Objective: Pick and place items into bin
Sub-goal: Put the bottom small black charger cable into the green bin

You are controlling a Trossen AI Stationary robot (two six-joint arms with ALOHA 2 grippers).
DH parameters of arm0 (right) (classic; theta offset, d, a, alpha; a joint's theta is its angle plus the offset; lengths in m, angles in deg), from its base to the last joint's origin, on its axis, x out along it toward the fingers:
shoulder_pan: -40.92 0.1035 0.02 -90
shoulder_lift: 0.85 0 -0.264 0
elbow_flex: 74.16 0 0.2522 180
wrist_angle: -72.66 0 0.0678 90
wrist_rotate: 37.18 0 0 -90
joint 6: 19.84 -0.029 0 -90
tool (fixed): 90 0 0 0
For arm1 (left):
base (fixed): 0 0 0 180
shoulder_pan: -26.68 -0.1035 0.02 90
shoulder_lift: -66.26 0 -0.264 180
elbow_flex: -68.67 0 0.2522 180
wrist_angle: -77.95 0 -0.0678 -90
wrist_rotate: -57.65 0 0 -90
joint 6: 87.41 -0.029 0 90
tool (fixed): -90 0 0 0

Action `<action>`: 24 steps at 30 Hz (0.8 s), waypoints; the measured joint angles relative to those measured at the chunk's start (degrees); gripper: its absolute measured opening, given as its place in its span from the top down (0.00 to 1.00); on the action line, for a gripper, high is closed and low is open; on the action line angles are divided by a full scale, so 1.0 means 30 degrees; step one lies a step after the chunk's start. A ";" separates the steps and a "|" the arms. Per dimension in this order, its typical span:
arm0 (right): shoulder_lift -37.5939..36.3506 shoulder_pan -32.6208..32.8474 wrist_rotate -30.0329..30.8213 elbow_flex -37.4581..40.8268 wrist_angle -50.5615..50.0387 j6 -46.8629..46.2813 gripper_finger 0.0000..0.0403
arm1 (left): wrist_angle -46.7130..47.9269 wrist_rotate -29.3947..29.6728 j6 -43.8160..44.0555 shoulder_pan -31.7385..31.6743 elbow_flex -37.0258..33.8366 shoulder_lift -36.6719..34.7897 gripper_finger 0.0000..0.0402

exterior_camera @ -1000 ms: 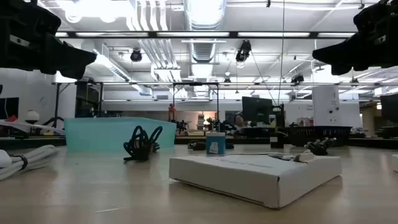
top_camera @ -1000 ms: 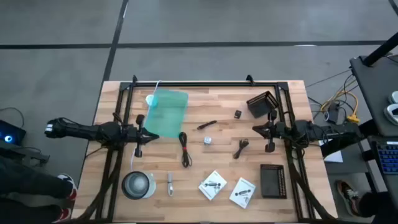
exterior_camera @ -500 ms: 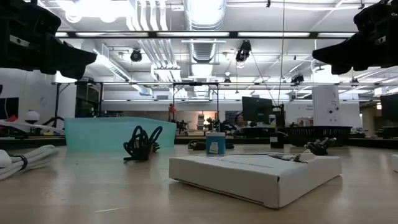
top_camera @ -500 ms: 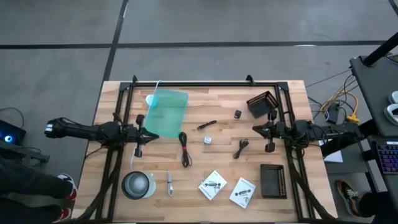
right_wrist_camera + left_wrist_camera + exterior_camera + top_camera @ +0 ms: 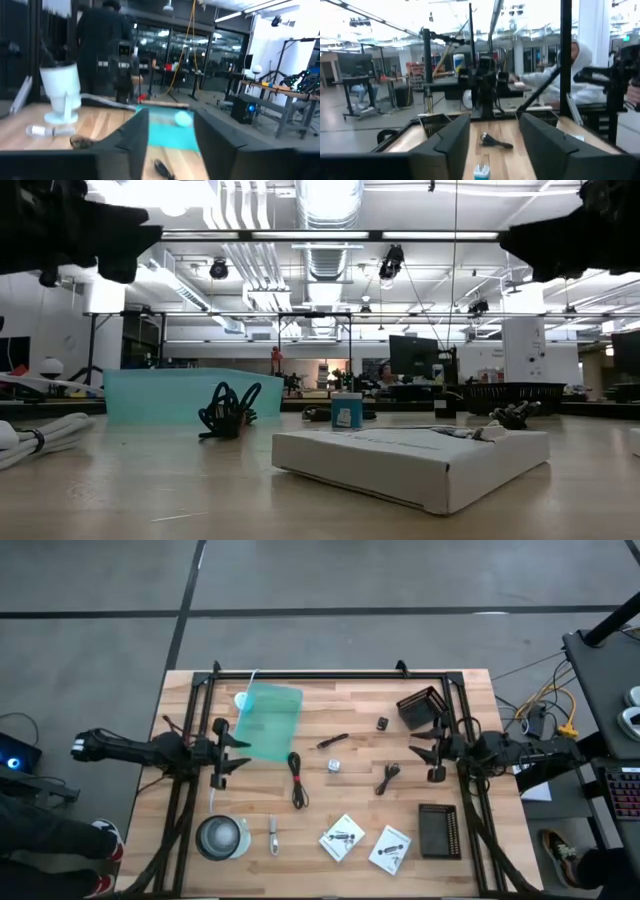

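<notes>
My left gripper (image 5: 238, 750) hovers open above the table's left side, beside the near corner of the teal bin (image 5: 268, 720), with nothing between its fingers (image 5: 492, 145). At the table's right side my right gripper (image 5: 418, 748) is open as well and holds nothing (image 5: 167, 142). The items lie flat on the wood between them: a bundled black cable (image 5: 295, 778), a thin black stick (image 5: 332, 741), a tiny silvery cube (image 5: 334, 766), small black connectors (image 5: 383, 724) (image 5: 388, 778), a bundled white cable and two white packets (image 5: 343, 838) (image 5: 390, 848).
A white lamp with a round shade stands at the near left. A long white cord (image 5: 243, 698) lies by the bin's far left corner. Two black mesh trays (image 5: 422, 707) (image 5: 438, 830) sit on the right. A black frame (image 5: 330, 675) runs along the far edge. People show beyond the table.
Both grippers have opened, their fingers spreading apart, while the arms stay at about the same places over the table. Nothing on the table has moved.
</notes>
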 joint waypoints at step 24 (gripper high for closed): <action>1.3163 0.0007 -0.0075 -0.8187 -0.8263 -0.0966 0.45 | -0.9372 0.2462 -0.4171 0.0000 0.1772 0.7898 0.53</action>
